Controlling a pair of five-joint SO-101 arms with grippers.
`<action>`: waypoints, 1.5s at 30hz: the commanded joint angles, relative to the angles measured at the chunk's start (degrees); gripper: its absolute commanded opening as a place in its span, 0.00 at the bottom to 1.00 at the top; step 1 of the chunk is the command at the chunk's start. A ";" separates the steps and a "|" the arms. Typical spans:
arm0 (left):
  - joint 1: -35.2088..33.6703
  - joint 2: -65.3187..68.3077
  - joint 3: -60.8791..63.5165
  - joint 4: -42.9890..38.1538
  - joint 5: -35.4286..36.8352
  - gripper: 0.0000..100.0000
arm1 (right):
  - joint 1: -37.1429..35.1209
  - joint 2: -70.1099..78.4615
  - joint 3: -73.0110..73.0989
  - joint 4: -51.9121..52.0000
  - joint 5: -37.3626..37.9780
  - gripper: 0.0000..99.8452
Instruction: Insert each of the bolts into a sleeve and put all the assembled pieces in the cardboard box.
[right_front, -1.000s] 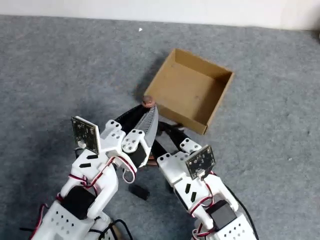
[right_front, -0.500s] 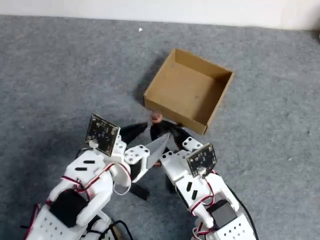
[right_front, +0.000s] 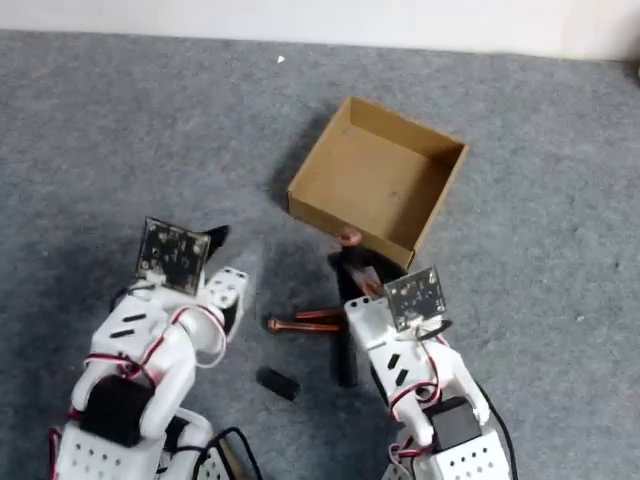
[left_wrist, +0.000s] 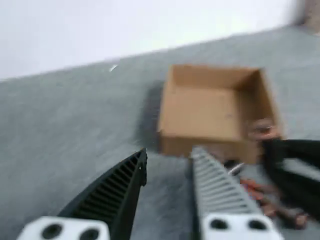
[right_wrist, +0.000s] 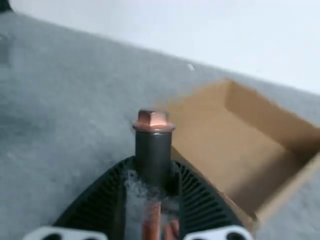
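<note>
**Bolted sleeve held at the near wall of the cardboard box**

Clamps the right gripper (right_wrist: 152, 169) tight on a dark sleeve (right_wrist: 152, 150), with the fingers pressed against both of its sides. Carries a copper bolt (right_wrist: 153, 120) seated in that sleeve, the hexagonal head standing proud of the top end and a length of copper shank showing below, between the fingers. Holds the assembled piece roughly upright outside the cardboard box (right_front: 375, 175), just beside the middle of its near wall. Cannot tell whether the bolt head and the cardboard touch.

Has the left gripper (left_wrist: 170, 151) about half open, with nothing between its fingers. Hangs it above the grey carpet (right_front: 120, 130), off the box's near corner and apart from the cardboard, well to the side of the held piece.

Finds the box open-topped and flat on the carpet, with one corner turned toward the left gripper.

Has loose copper bolts (right_front: 303, 322) lying flat and side by side on the carpet, a little out from the box's near wall. Has a small black piece (right_front: 278, 383) lying flat farther out from the box, apart from those bolts.
</note>
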 joint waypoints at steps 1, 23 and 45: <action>-9.01 -0.13 4.79 -2.81 -0.88 0.00 | 4.79 -0.48 -3.82 4.35 5.89 0.00; -14.29 -0.13 29.93 -16.79 -0.88 0.01 | 10.95 74.86 -61.49 -1.27 6.33 0.00; -14.29 -0.13 30.02 -16.79 -0.88 0.01 | 13.23 107.65 -88.57 21.23 6.24 0.16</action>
